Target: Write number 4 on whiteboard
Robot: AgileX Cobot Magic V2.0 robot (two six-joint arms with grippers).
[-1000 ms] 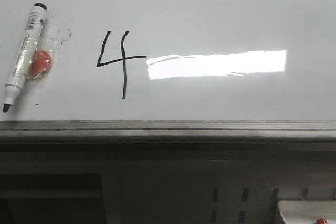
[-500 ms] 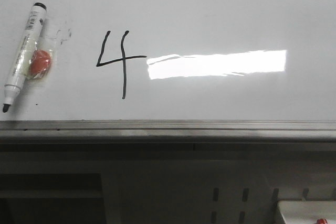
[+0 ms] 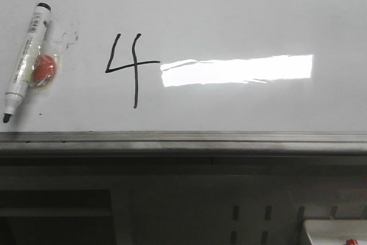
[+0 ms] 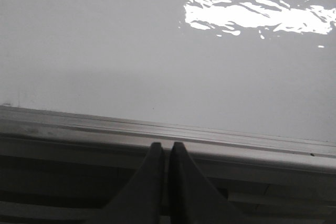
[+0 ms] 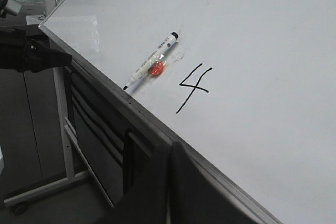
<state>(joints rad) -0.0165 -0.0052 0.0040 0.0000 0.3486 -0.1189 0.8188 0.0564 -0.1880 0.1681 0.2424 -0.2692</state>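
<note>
A thin black hand-drawn number 4 (image 3: pixel 129 67) stands on the glossy whiteboard (image 3: pixel 241 10), left of a bright light reflection. It also shows in the right wrist view (image 5: pixel 193 86). A white marker (image 3: pixel 25 61) with an orange blob (image 3: pixel 43 68) lies on the board at the far left, also in the right wrist view (image 5: pixel 152 67). My left gripper (image 4: pixel 167 146) is shut and empty, in front of the board's grey edge rail (image 4: pixel 79 124). My right gripper (image 5: pixel 169 148) is shut and empty, by the rail, apart from the 4. Neither gripper shows in the front view.
The grey metal rail (image 3: pixel 183 140) runs along the board's near edge, with a dark frame (image 3: pixel 172 199) below. A white box corner (image 3: pixel 335 232) sits at lower right. A stand leg with caster (image 5: pixel 50 145) shows in the right wrist view.
</note>
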